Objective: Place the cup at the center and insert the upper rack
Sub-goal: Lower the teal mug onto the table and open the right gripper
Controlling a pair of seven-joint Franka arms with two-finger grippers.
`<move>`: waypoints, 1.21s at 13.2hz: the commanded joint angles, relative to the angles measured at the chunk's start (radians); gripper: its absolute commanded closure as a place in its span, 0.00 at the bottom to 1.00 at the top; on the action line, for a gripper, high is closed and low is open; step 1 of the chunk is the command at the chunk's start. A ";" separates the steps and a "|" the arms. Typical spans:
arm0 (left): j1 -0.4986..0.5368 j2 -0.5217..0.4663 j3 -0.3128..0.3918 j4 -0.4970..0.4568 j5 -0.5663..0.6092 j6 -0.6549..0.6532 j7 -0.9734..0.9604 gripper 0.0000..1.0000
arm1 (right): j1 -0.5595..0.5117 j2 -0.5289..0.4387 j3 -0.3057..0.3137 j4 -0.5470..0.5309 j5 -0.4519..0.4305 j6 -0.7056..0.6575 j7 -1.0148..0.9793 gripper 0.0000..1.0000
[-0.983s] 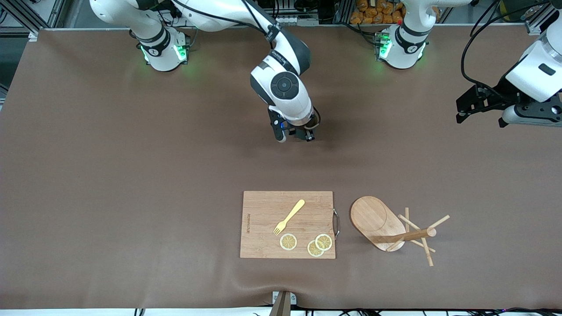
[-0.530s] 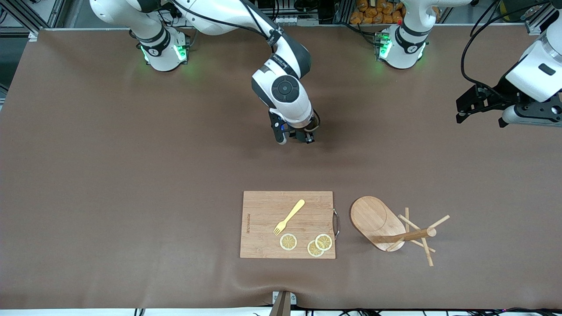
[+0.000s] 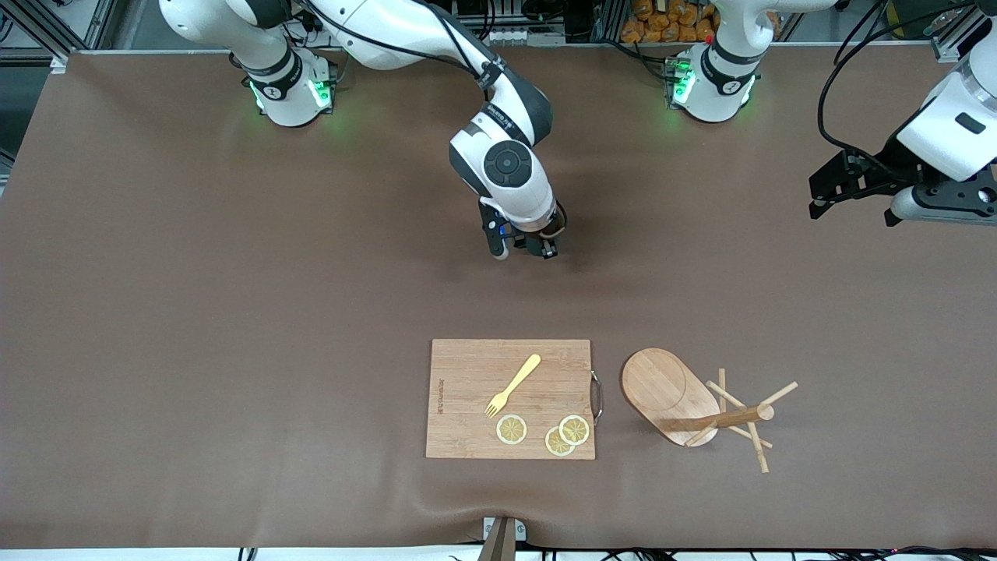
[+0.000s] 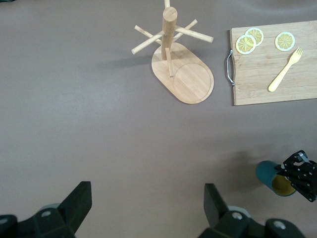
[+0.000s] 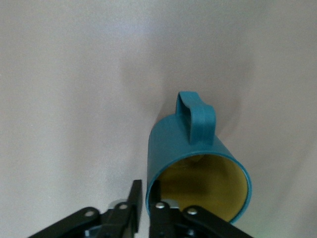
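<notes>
The teal cup (image 5: 198, 168) with a yellowish inside stands on the mat near the table's middle. From the front only a sliver of the cup (image 3: 555, 224) shows under the wrist. My right gripper (image 5: 145, 186) straddles its rim, one finger inside and one outside. A thin gap shows between the outer finger and the wall, so the jaws are slightly open. The bamboo upper rack (image 3: 701, 409) stands on its oval base nearer the front camera, beside the cutting board. My left gripper (image 4: 147, 193) hangs open and waits over bare mat at the left arm's end of the table.
A bamboo cutting board (image 3: 467, 374) lies nearer the front camera than the cup. It carries a yellow fork (image 3: 514, 383) and three lemon slices (image 3: 512, 429). A metal handle (image 3: 597, 396) faces the rack. The rack's thin pegs (image 3: 752, 436) stick out sideways.
The right wrist has shifted very slightly over the cup. Its fingers have begun to part from the cup's wall. The left arm, the rack and the board have not moved.
</notes>
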 commanded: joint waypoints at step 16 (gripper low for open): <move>-0.005 0.008 -0.005 0.023 0.025 -0.002 -0.011 0.00 | -0.085 -0.129 -0.018 0.030 0.013 -0.193 -0.086 0.00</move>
